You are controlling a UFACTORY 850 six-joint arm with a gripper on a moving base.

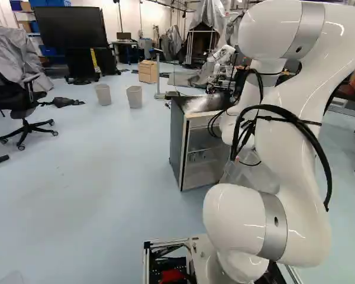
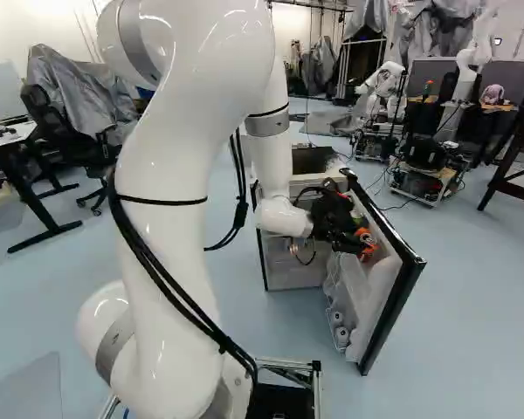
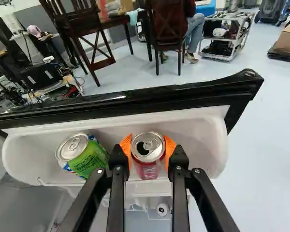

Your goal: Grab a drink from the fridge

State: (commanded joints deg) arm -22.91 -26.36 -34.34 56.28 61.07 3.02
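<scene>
The grasp is the step in hand: in the wrist view my gripper [image 3: 148,147] has its orange pads [image 3: 170,147] pressed on both sides of a red can [image 3: 148,170], so I judge it clamped. That can, the drink I'm after, sits in the upper shelf [image 3: 215,140] of the open door [image 2: 400,292] of the fridge [image 1: 176,142], with a green can [image 3: 90,157] tilted beside it, apart from my fingers. I judge the approach done and the lift still to do. The next move calls for a steady raise along the can's own length until its base clears the shelf, then a retreat away from the door. Going sideways too soon could knock the front wall or twist the can loose. As for writing, both cans carry printed labels, the green one's partly turned from me and the red one's steeply foreshortened; I read out no brand from either
</scene>
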